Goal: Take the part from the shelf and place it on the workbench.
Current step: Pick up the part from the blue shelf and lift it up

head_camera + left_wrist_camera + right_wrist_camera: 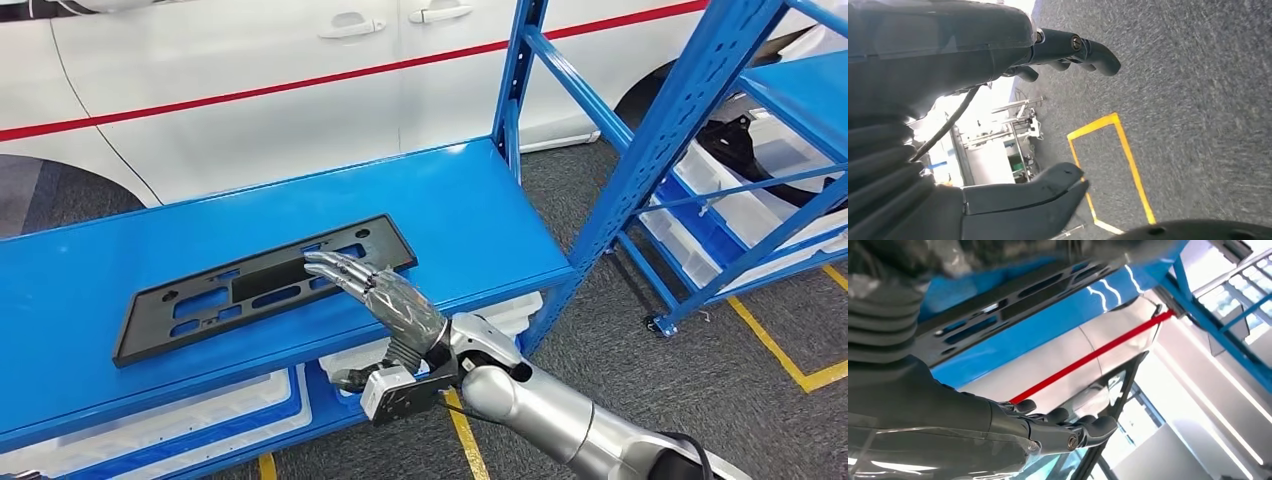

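While one black part (pixel 262 287) lies on the blue shelf (pixel 90 290), the right hand (pixel 385 300) hovers above, fingers (pixel 335 268) apart and empty.

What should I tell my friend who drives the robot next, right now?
Right robot hand: fingers stretched out flat over the near edge of the black part; no grip visible.
Left robot hand: hangs over the grey floor, holds nothing, fingers apart.
The black part lies flat on the blue surface by the white car.
That surface is the shelf, so the part is not on the workbench yet.
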